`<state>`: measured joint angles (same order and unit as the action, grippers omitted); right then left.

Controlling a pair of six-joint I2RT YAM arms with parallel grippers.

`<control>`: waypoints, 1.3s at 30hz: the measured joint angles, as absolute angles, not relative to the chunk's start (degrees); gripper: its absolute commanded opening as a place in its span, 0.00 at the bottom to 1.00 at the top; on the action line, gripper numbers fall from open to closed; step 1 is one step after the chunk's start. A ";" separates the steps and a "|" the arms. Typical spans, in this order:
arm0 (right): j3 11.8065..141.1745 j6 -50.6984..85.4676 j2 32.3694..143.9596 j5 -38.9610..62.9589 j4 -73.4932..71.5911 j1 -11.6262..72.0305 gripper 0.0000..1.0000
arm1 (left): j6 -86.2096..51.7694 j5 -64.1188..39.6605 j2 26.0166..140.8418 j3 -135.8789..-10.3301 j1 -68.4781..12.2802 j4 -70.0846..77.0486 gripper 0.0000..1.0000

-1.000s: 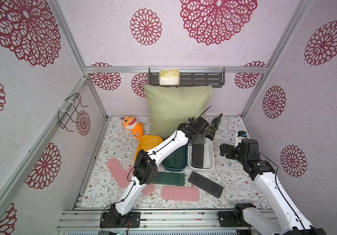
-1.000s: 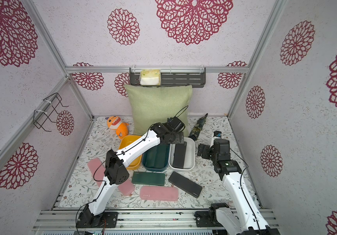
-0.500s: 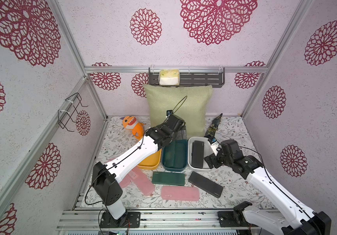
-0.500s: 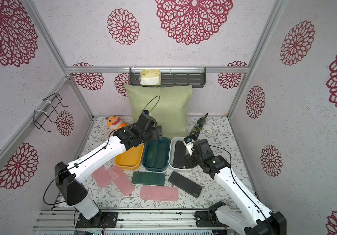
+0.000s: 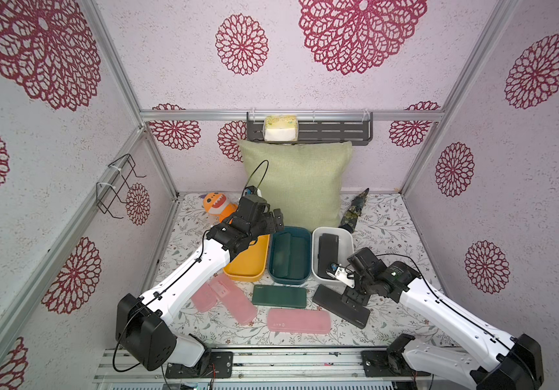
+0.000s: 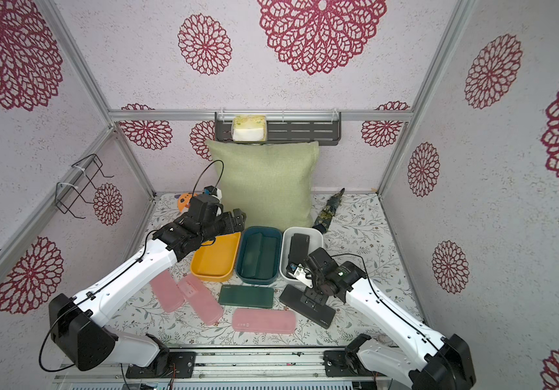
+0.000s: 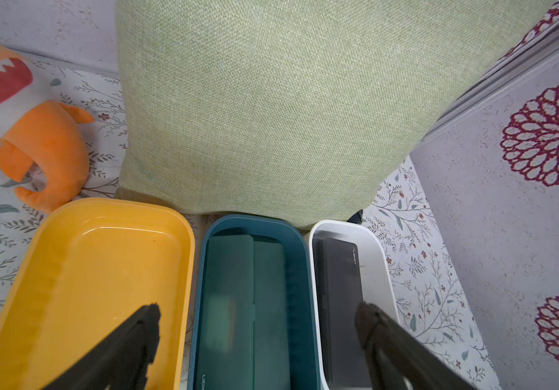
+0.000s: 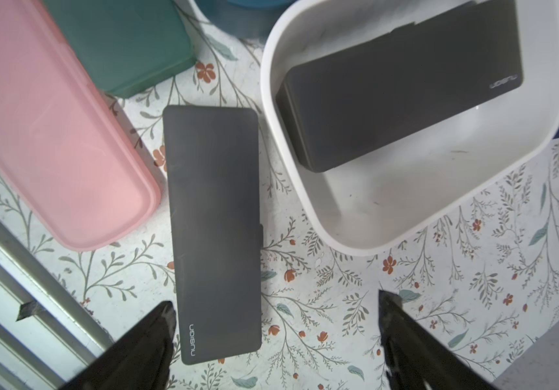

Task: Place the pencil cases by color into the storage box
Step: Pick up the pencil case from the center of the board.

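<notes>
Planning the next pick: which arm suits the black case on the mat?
Right: the right gripper, open, hangs above the black case; the left gripper is away near the yellow tub.

Both top views look down from high at the front, facing the back wall (image 5: 305, 84), covering the whole tabletop (image 5: 389, 219). The left wrist camera faces the pillow (image 7: 271, 101) closely; the right wrist camera looks steeply down. All share the white tub (image 8: 349, 233).
</notes>
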<state>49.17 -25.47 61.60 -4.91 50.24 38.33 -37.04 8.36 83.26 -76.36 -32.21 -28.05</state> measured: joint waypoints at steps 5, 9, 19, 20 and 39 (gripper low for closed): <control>46.33 -26.48 61.65 -4.75 50.57 39.81 0.97 | -36.88 6.66 83.26 -75.72 -31.81 -27.38 0.97; 45.08 -27.22 61.93 -4.47 50.83 41.17 0.97 | -36.86 5.98 83.26 -75.11 -31.62 -26.72 0.97; 43.24 -27.42 66.28 -4.62 49.82 42.81 0.97 | -36.91 5.15 83.26 -73.95 -31.51 -26.41 0.97; 43.24 -27.42 67.02 -4.78 49.52 42.96 0.98 | -36.93 5.15 83.26 -73.95 -31.46 -26.41 0.97; 43.24 -26.28 74.78 -6.00 46.83 43.97 0.99 | -37.10 3.90 83.26 -72.88 -29.82 -26.41 0.97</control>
<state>43.24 -26.28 74.78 -6.00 46.83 43.97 -37.10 3.90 83.26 -72.88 -29.82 -26.41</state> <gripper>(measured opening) 0.990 0.975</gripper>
